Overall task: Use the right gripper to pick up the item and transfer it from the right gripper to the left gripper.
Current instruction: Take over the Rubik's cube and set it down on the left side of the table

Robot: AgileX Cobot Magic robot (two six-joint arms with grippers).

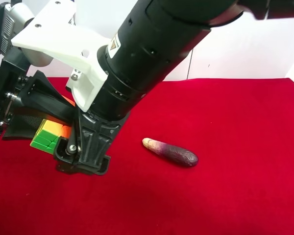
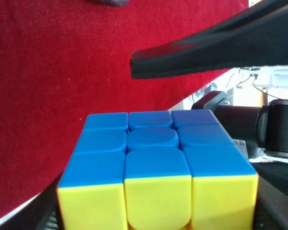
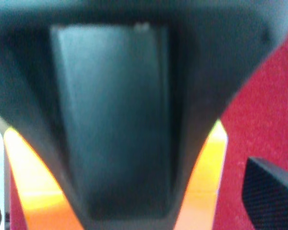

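Small hard-plastic puzzle cube (image 1: 50,136), showing yellow, orange and green faces from above and a blue face in the left wrist view, sits at the exterior high view's left, right where your two arms meet. The black, blocky left gripper (image 1: 46,120) with silver screws is clamped onto it: its wedge fingers close over the cube, which fills that wrist's view. The black claw-like right gripper (image 1: 82,154), on the thick arm with the white bracket, looks released. One of its fingers stands apart from the cube in the left wrist view, and another shows red cloth (image 1: 225,196) between itself and the cube.

Expect the cube to be light and rigid, with slick faces and layers that may twist under uneven pressure. You will likely hold it best on two opposite flat faces, centred over the middle squares and away from corners and edges. The dark purple eggplant-shaped object (image 1: 170,152) lies well apart on the cloth.
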